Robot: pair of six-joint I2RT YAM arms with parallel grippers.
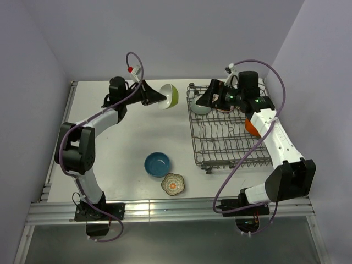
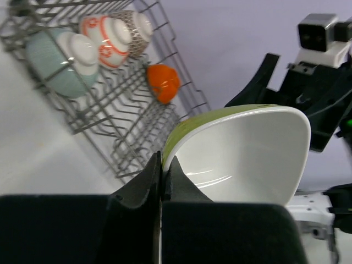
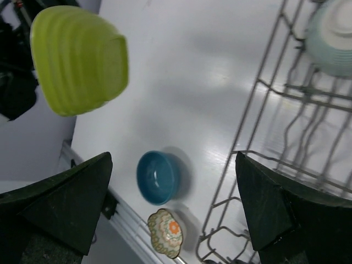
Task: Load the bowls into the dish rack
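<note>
My left gripper [image 1: 159, 97] is shut on the rim of the white squarish bowl [image 1: 169, 95], green underneath, and holds it tilted in the air left of the dish rack [image 1: 220, 144]. The left wrist view shows the fingertips [image 2: 155, 165] pinching that rim [image 2: 247, 154]. My right gripper [image 1: 202, 100] is open and empty above the rack's far left corner. The pale teal bowl [image 2: 52, 60], the orange-white bowl [image 2: 104, 38] and the grey patterned bowl [image 2: 137, 27] stand in the rack. The deep blue bowl [image 1: 158, 164] and the floral bowl [image 1: 173, 184] sit on the table.
An orange rounded piece [image 2: 163, 82] lies in the rack's right side, partly under my right arm [image 1: 275, 137]. From the right wrist I see the held bowl's green underside [image 3: 77, 58], the blue bowl [image 3: 158, 177], the floral bowl [image 3: 165, 232] and the rack's edge wire [image 3: 264, 104].
</note>
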